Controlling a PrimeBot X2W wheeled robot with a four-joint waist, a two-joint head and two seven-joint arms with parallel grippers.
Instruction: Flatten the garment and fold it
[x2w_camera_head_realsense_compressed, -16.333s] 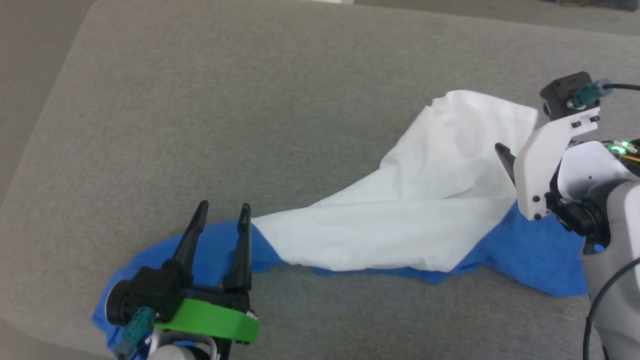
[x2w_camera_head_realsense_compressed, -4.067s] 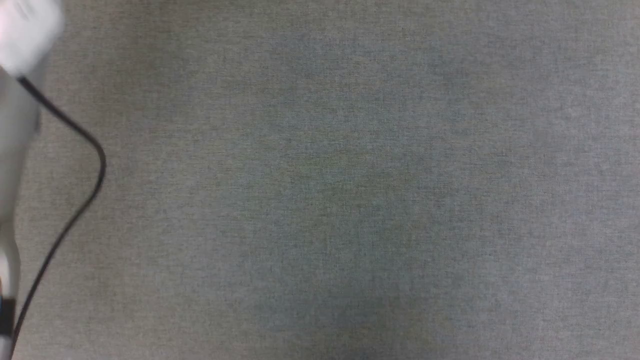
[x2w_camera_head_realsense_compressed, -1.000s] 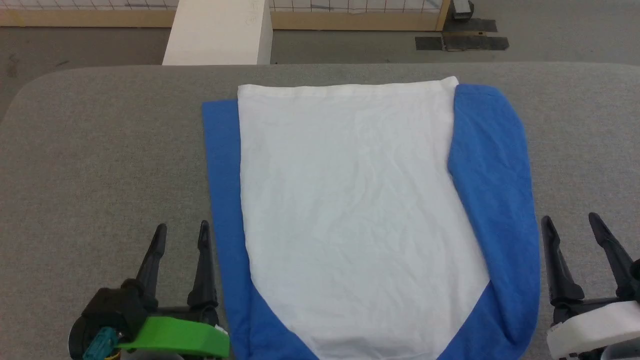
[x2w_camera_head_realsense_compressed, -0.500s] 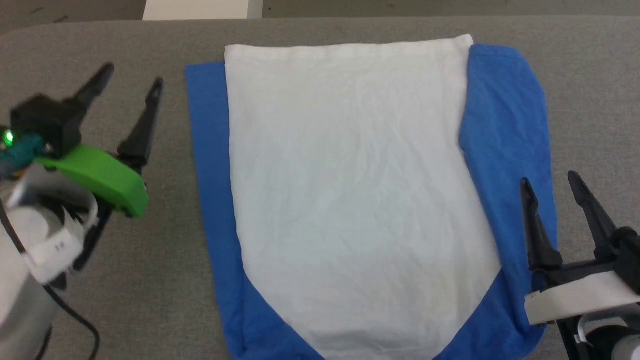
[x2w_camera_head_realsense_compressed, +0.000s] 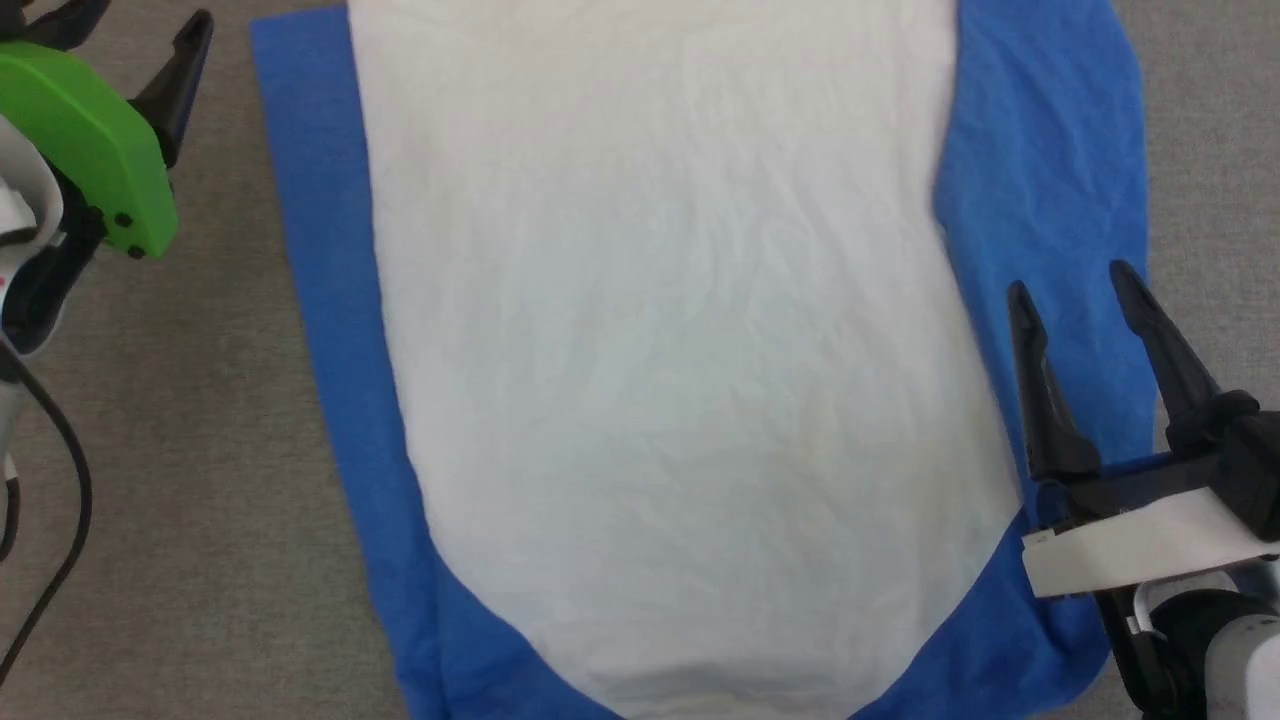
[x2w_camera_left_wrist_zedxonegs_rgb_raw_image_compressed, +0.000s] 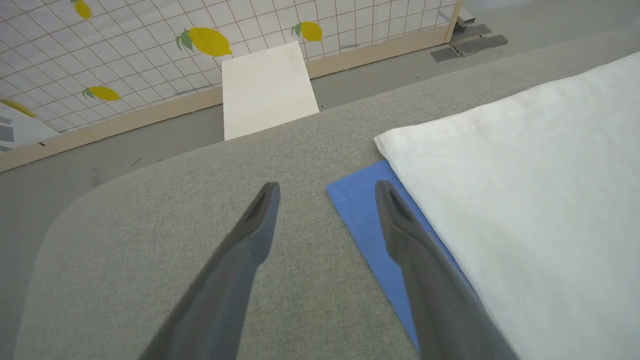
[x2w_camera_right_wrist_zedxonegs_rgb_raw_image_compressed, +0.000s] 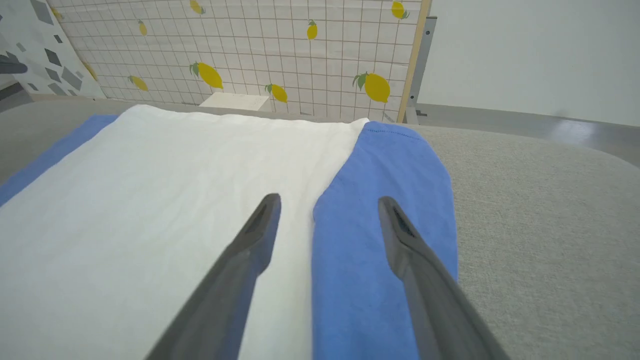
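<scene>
Raglan shirt laid flat — flattening judged done, folds not yet made; left gripper and right gripper held wide, empty

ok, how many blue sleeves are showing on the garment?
2. One sleeve lies along the white body's left edge, by the left gripper; the other sleeve lies along its right edge, beneath the right gripper. None seem hidden.

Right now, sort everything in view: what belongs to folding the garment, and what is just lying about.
Belongs to the job:
garment, spread flat
left gripper, open
right gripper, open
grey padded surface beneath

Just about:
white block
lemon-print wall panel
</scene>
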